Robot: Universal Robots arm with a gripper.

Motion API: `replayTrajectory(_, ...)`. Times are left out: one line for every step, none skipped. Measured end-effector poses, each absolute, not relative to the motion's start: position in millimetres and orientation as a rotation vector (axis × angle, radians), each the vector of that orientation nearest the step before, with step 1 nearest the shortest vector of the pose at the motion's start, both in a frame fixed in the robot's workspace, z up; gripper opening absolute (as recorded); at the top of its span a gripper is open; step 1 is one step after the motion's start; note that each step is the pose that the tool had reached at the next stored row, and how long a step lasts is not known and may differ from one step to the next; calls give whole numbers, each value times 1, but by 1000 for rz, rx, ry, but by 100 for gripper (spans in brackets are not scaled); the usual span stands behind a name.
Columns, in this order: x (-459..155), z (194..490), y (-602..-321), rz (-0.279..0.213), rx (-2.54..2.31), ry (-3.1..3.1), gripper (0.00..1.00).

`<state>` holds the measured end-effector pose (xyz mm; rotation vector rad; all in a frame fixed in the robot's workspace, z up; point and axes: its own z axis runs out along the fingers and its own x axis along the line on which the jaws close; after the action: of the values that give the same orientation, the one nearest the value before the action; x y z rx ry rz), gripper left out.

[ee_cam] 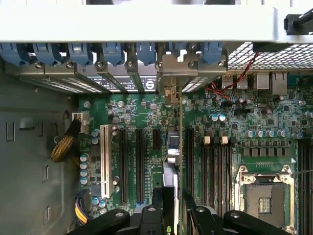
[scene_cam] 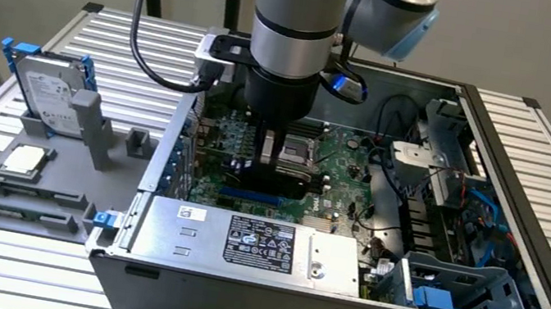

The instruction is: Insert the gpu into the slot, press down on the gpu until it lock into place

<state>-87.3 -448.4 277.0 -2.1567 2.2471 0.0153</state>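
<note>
The gpu (scene_cam: 283, 179) is a thin black card standing on edge inside the open computer case (scene_cam: 527, 244), with my gripper (scene_cam: 278, 155) shut on its upper edge. Its lower edge sits right at the bright-blue slot (scene_cam: 245, 196), which shows a little beside the card; I cannot tell whether the card is seated. In the wrist view I see the gpu (ee_cam: 171, 156) edge-on, running from my black fingers (ee_cam: 155, 205) toward its metal bracket (ee_cam: 171, 78) at the case's rear wall. The gripper (ee_cam: 173, 210) clamps the card from both sides, and the card hides the slot beneath it.
A grey labelled power-supply box (scene_cam: 251, 242) lies at the case's front. Black memory slots (ee_cam: 215, 166) and the CPU socket (ee_cam: 264, 196) flank the card. A blue drive cage (scene_cam: 453, 290) and cables (scene_cam: 399, 215) fill the exterior view's right. A hard drive (scene_cam: 46, 97) stands outside.
</note>
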Motion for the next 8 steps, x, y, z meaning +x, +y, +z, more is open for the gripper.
replayTrajectory(-87, 277, -448, 17, -2157, 2248, 26)
replayTrajectory(-87, 276, -448, 19, -2158, 2249, 26)
replayTrajectory(-87, 275, -448, 20, -2159, 2249, 26)
replayTrajectory(-87, 275, -448, 21, -2159, 2250, 26)
replayTrajectory(-87, 274, -448, 21, -2159, 2250, 26)
replayTrajectory(-87, 273, -448, 21, -2159, 2250, 26)
replayTrajectory(-87, 273, -448, 21, -2159, 2250, 26)
replayTrajectory(-87, 272, -448, 22, -2160, 2250, 26)
